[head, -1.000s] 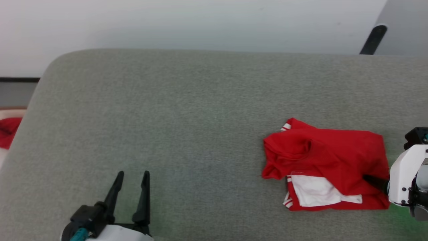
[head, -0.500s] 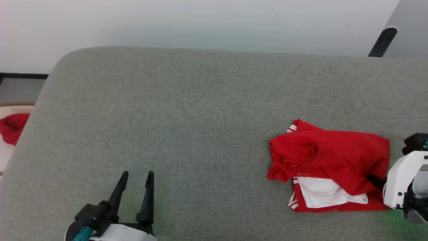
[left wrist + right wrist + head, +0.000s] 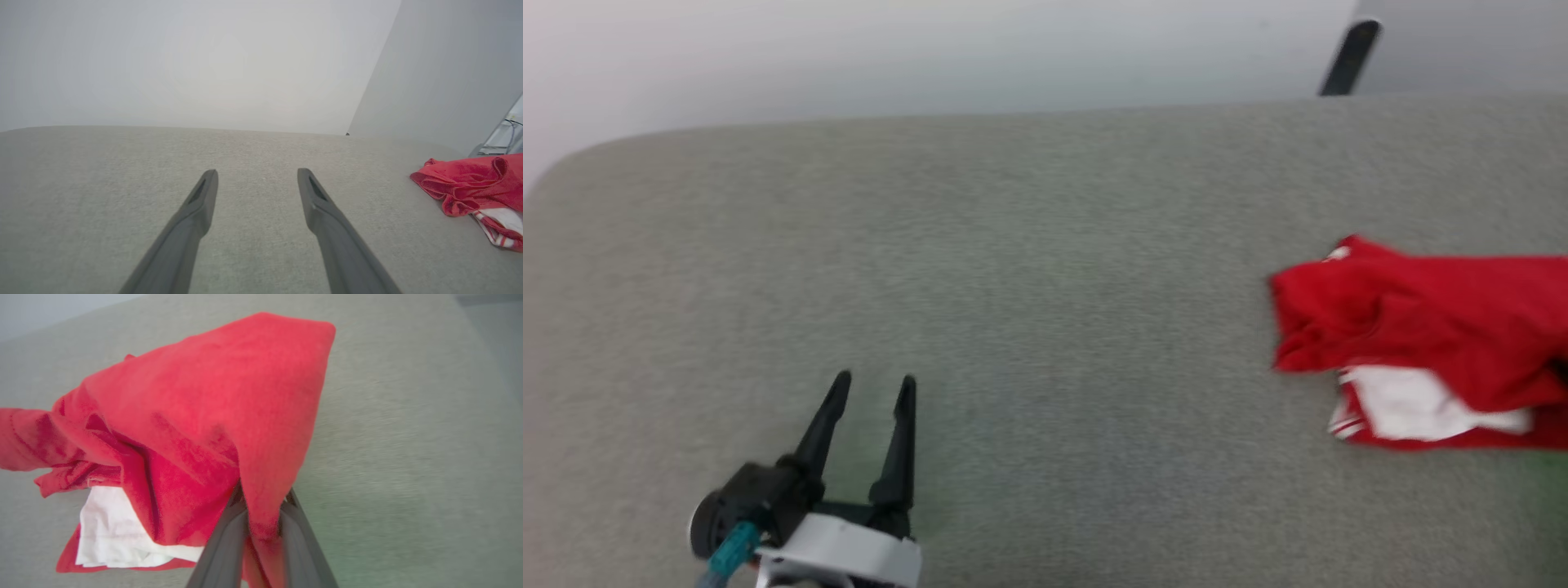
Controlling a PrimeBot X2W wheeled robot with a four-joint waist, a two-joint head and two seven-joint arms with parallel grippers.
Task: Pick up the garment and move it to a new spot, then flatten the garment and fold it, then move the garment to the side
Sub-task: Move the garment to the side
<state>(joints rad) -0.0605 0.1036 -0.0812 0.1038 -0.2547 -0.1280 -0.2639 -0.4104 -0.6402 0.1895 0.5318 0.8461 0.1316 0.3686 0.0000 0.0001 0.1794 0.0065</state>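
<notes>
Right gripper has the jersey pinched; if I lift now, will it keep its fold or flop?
Probably flops: the garment drapes in soft creases from the right gripper. With one bunched edge pinched, the loose layers and white lining likely sag open. It looks thin and light.

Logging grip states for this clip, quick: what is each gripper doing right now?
Left gripper: open, holding nothing.
Right gripper: shut on a fold of the garment.
</notes>
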